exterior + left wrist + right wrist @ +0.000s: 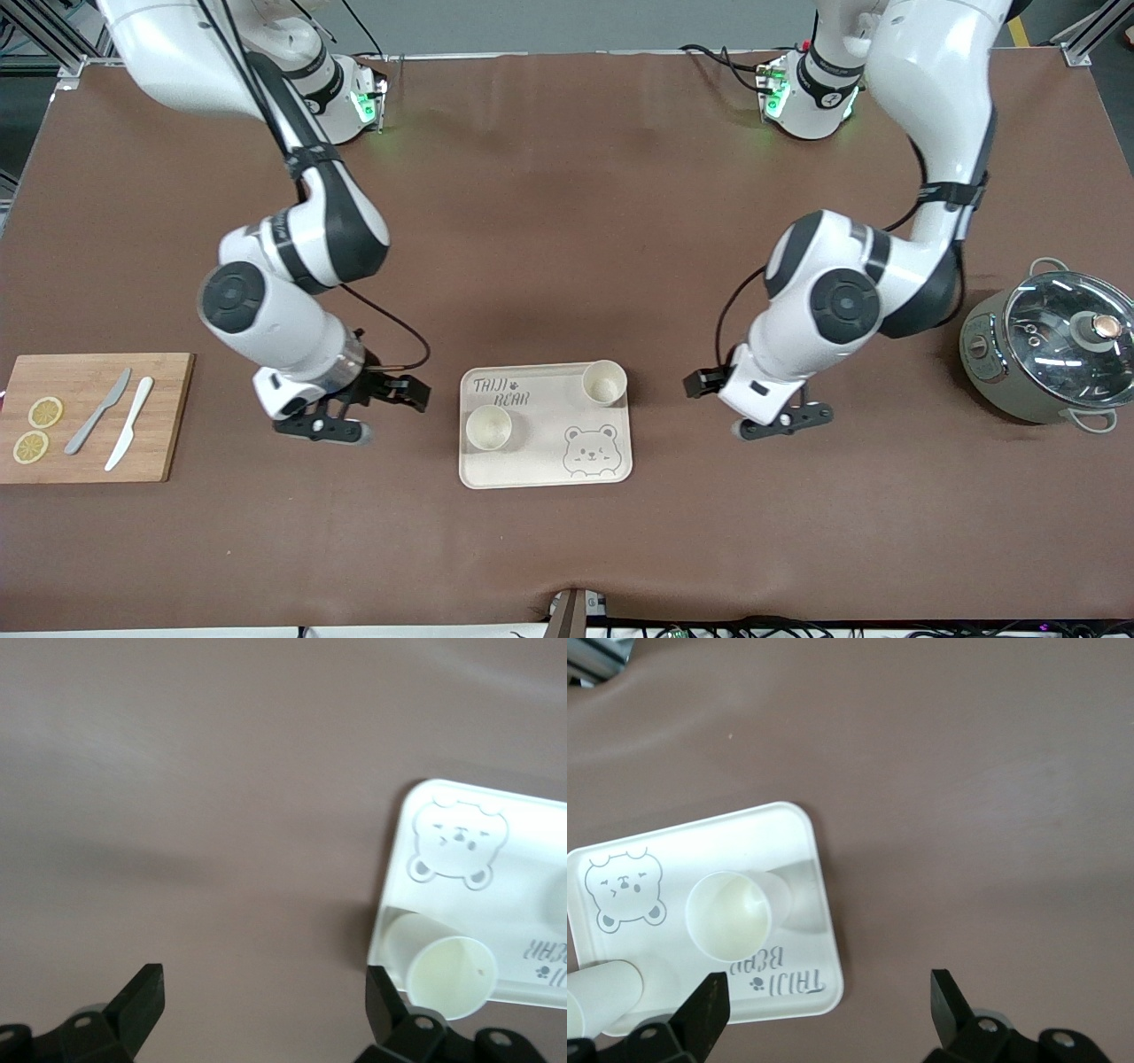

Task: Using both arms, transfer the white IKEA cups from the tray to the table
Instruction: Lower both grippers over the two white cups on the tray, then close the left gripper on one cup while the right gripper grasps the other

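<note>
Two white IKEA cups stand upright on the cream bear tray (611,461). One cup (488,427) is nearer the front camera, toward the right arm's end. The other cup (604,383) is at the tray's corner toward the left arm's end. My right gripper (323,431) hangs open and empty over the bare cloth beside the tray; the right wrist view shows its gripper (828,1003), the nearer cup (731,914) and the other cup (598,1001). My left gripper (784,421) hangs open and empty over the cloth at the tray's other end; the left wrist view shows its gripper (263,1005) and the cup (447,974).
A wooden cutting board (168,416) with two lemon slices (44,412), a grey knife (97,412) and a white knife (130,424) lies at the right arm's end. A grey pot with a glass lid (1054,346) stands at the left arm's end.
</note>
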`<state>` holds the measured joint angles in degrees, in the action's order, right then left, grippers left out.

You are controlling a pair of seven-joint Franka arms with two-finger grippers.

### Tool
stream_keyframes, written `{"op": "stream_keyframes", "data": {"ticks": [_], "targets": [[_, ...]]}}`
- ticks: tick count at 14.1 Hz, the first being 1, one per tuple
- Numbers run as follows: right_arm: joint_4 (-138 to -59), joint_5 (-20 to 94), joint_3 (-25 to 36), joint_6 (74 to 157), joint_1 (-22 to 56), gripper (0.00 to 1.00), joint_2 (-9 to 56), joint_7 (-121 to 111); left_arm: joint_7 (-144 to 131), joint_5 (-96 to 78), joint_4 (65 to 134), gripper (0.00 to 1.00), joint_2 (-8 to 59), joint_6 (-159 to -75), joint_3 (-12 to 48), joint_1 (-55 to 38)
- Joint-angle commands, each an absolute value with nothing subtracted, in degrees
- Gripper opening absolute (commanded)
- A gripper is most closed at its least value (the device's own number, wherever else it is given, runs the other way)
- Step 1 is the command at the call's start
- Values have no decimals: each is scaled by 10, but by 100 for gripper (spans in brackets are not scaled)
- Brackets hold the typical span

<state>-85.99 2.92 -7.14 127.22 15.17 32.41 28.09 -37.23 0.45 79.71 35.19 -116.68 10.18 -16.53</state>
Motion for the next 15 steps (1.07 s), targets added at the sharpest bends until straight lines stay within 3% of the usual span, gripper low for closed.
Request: {"op": "stream_keyframes", "data": {"ticks": [1, 15], "targets": [[-841, 4, -64, 1305, 177, 100, 367, 325, -394, 0, 780, 100, 378, -1177, 97, -194], [-837, -23, -64, 1424, 202, 100, 457, 339, -425, 4, 781, 100, 463, -1259, 91, -259]]}}
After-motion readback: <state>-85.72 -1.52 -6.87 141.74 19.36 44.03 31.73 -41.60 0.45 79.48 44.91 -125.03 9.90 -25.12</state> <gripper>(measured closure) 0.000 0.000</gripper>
